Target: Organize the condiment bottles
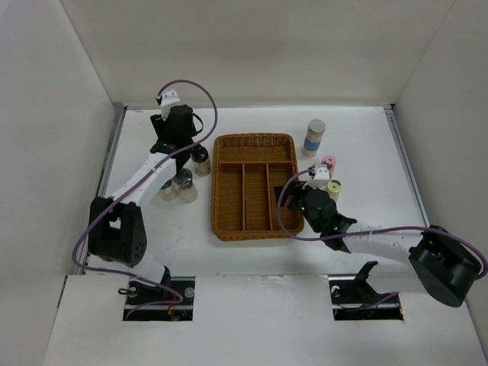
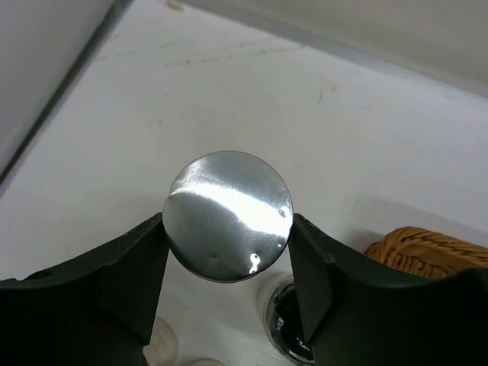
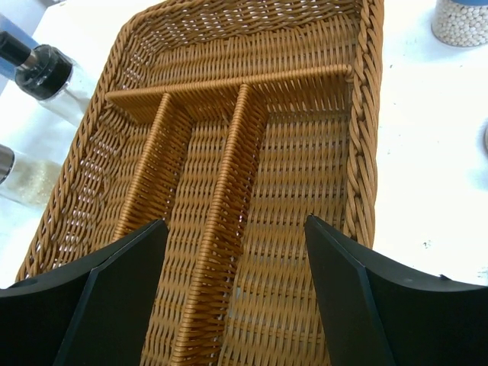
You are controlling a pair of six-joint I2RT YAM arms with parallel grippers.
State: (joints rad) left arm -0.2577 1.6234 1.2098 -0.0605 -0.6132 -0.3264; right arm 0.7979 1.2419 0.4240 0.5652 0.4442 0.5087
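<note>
- Brown wicker tray [image 1: 255, 138] is lying flat in the middle of the white counter [image 1: 366, 130], with its dividers showing.
- Left of the tray, the left end effector [image 2: 229, 229] is pinching a silver-topped shaker [image 2: 229, 206]. Its 2 fingers are pressing on opposite sides of the round metal cap, and the shaker is lifted off the counter.
- 3 more bottles are standing close to that arm: a black-topped shaker [image 1: 200, 160] just beside the tray's left rim, and a dark-topped shaker [image 1: 183, 183] and a pale bottle [image 1: 166, 191] nearer the arm bases.
- Over the tray's right side, the right end effector [image 3: 236, 221] is hovering with its fingers spread wide, only wicker showing between them.
- Right of the tray, a grey-capped cylinder [image 1: 313, 137] with a blue-white band is standing toward the far edge. A pink-capped bottle [image 1: 329, 162] and a cream-topped bottle [image 1: 334, 188] are standing just beside the right arm's wrist.
</note>
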